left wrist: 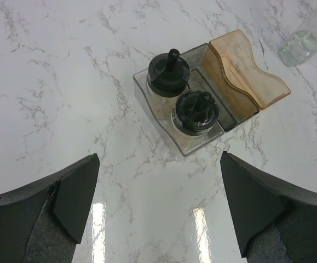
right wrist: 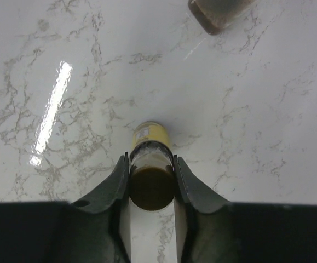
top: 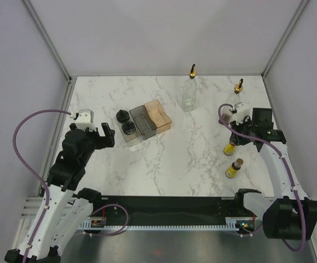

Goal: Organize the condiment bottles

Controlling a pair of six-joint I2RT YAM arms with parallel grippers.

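Note:
My right gripper [top: 234,138] [right wrist: 151,174] is shut on the brown cap of a small yellow bottle [top: 230,148] [right wrist: 150,137], which is upright with its base at or just above the table. The second yellow bottle [top: 234,169] stands just nearer. One tall clear bottle [top: 189,94] [left wrist: 306,38] stands at the back centre. The other tall bottle [top: 237,94] is behind my right wrist. Two black-lidded jars [top: 126,123] sit in the clear bin [top: 132,138]; in the left wrist view they are the far jar [left wrist: 168,74] and the near jar [left wrist: 196,109]. My left gripper [top: 107,135] [left wrist: 158,203] is open and empty, left of the bins.
A grey bin [top: 140,120] [left wrist: 224,101] and an orange bin [top: 158,116] [left wrist: 248,76] stand side by side right of the clear bin [left wrist: 153,112]. A clear bottle base [right wrist: 218,12] shows at the top edge of the right wrist view. White walls enclose the marble table [top: 163,164].

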